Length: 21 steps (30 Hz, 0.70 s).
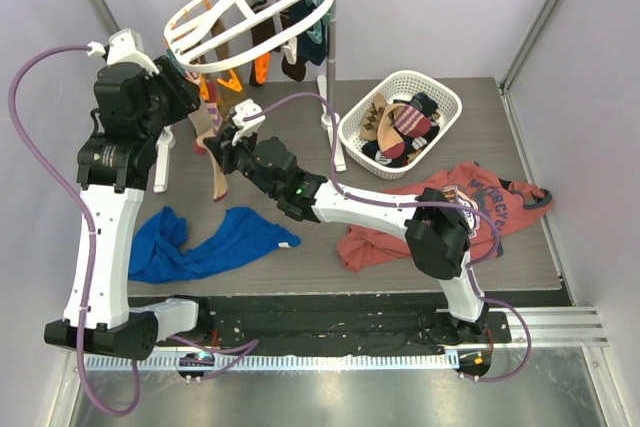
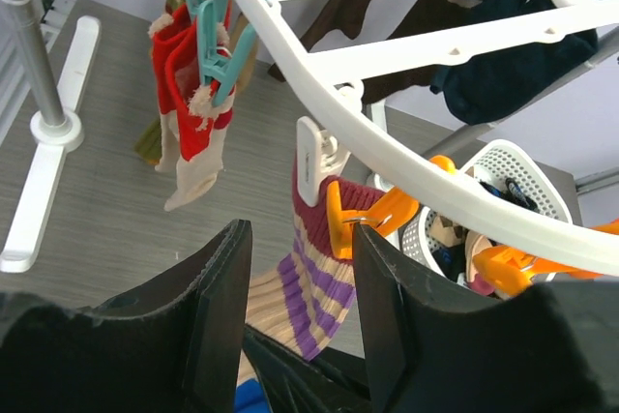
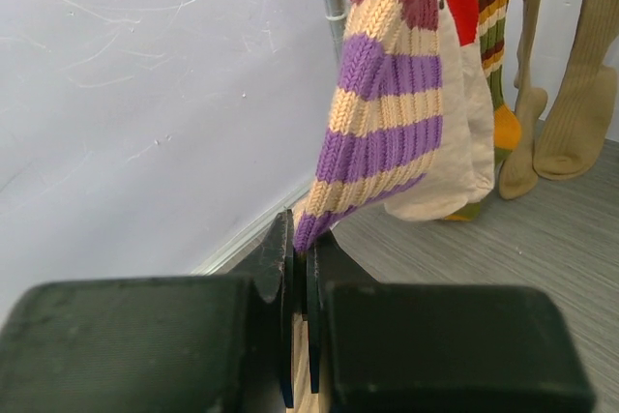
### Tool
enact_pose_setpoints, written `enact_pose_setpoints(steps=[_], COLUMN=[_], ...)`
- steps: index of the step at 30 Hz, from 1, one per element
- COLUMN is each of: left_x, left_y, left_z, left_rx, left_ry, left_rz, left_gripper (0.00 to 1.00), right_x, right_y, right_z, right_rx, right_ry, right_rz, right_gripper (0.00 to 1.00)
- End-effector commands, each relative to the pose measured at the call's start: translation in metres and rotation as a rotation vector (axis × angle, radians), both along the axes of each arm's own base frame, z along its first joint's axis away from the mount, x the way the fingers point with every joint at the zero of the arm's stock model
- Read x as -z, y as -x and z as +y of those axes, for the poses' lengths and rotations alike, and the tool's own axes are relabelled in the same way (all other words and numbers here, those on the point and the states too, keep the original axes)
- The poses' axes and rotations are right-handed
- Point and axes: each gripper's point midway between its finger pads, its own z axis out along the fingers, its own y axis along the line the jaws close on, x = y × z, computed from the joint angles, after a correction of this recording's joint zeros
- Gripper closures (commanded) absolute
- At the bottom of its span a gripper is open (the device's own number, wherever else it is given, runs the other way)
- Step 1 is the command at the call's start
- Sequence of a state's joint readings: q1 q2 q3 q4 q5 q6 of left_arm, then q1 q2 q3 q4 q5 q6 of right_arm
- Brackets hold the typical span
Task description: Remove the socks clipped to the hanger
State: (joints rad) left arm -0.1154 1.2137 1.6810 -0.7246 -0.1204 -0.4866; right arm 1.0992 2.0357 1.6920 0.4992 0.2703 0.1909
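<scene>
The table (image 1: 480, 137) is spread out below both pincers. The hanger (image 2: 435, 181), a white ring with socks (image 2: 503, 74) clipped around it, is hung just above and beyond the left pincer (image 2: 300, 239), whose jaws are set partly apart. A white basket (image 1: 352, 127) is placed well off to the right of the right pincer (image 3: 302, 244). A striped sock (image 2: 309, 287) in maroon, cream and purple is seen dangling in the gap between the left pincer's jaws; whether it is touched by them cannot be told. Its middle is pinched between the closed jaws of the right pincer, lower down. A red-and-white sock (image 2: 193, 94) is hung up and to the left of the left pincer. The orange clip (image 2: 372, 215) gripping the striped sock is found right at the tip of that pincer's right-hand jaw.
</scene>
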Motion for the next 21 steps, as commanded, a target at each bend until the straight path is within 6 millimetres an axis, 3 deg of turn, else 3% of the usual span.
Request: enact_pose_setpoints(steps=[1, 9, 15, 18, 21], left_x=[-0.023, -0.021, -0.038, -0.042, -0.033], left_y=[-0.009, -0.014, 0.003, 0.010, 0.009], left_z=[-0.005, 0.000, 0.004, 0.016, 0.029], left_rx=[0.033, 0.007, -0.001, -0.059, -0.122], left_ry=[0.000, -0.018, -0.028, -0.050, -0.086], left_rz=[-0.104, -0.085, -0.136, -0.143, -0.114], left_gripper=[0.51, 0.55, 0.45, 0.47, 0.50], right_x=[-0.036, -0.040, -0.036, -0.035, -0.036], right_y=[0.002, 0.004, 0.002, 0.004, 0.003], right_z=[-0.001, -0.002, -0.002, -0.002, -0.004], right_rx=[-0.004, -0.005, 0.000, -0.004, 0.003], right_ry=[-0.086, -0.087, -0.078, -0.073, -0.075], right_rz=[-0.043, -0.054, -0.054, -0.055, -0.059], right_gripper=[0.99, 0.99, 0.99, 0.99, 0.99])
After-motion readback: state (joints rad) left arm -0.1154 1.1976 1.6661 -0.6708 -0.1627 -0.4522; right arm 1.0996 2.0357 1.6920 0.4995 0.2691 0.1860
